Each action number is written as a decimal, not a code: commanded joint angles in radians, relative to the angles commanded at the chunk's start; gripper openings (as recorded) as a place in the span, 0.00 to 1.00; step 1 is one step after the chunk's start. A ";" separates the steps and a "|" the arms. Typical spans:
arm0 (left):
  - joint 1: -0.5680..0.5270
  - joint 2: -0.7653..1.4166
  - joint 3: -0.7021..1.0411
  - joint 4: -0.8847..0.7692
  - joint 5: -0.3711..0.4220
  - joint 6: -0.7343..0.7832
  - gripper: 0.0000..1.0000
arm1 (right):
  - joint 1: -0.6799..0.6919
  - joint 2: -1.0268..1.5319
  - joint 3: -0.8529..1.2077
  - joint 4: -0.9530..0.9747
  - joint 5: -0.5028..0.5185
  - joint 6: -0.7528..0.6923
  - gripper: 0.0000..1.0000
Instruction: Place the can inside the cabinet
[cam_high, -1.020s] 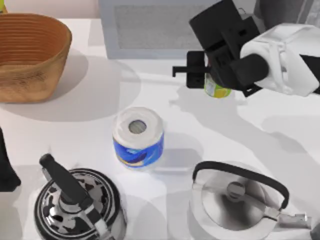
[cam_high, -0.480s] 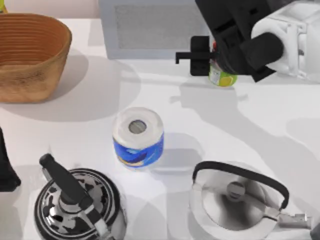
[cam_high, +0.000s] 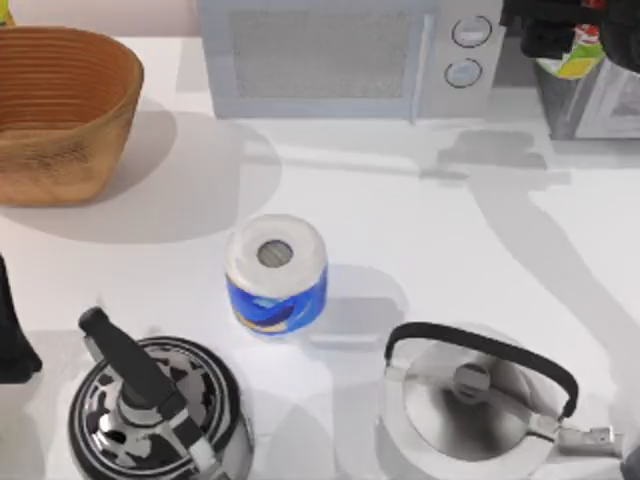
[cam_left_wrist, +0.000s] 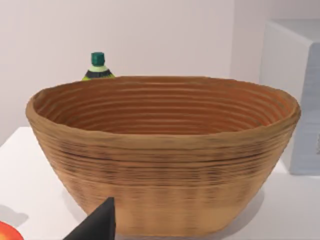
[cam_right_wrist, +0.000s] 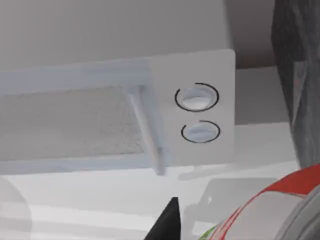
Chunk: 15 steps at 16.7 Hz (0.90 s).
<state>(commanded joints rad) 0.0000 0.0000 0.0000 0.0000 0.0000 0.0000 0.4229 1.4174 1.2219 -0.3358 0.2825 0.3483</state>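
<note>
Closest to me, along the near edge of the table (cam_high: 420, 240), stand two kettles: a black-and-white patterned kettle (cam_high: 150, 410) on the left and a polished steel kettle (cam_high: 470, 400) with a dark arched handle on the right. Just past them, about mid-table, a white-and-blue paper roll (cam_high: 277, 272) stands upright on its own. At the far left sits a woven basket (cam_high: 60, 110), and the left wrist view looks straight at its side, with a green-capped bottle (cam_left_wrist: 98, 66) peeking over the rim behind it and a dark fingertip of the left gripper (cam_left_wrist: 97, 225) low in front; whether that pincer is spread or pressed together I cannot tell. Along the back stands the light grey microwave (cam_high: 340, 60), its two round knobs toward the right. Farthest off, at the back right corner, the right gripper (cam_high: 555, 30) pinches the can (cam_high: 572, 60), holding it tilted in front of the cabinet (cam_high: 590, 100), just beside the microwave.
</note>
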 joint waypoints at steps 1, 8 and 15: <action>0.000 0.000 0.000 0.000 0.000 0.000 1.00 | -0.040 -0.087 -0.049 0.035 -0.029 -0.029 0.00; 0.000 0.000 0.000 0.000 0.000 0.000 1.00 | -0.298 -0.815 -0.618 0.244 -0.206 -0.217 0.00; 0.000 0.000 0.000 0.000 0.000 0.000 1.00 | -0.411 -1.344 -1.148 0.328 -0.279 -0.330 0.00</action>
<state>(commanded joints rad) 0.0000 0.0000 0.0000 0.0000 0.0000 0.0000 0.0118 0.0738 0.0740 -0.0080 0.0038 0.0187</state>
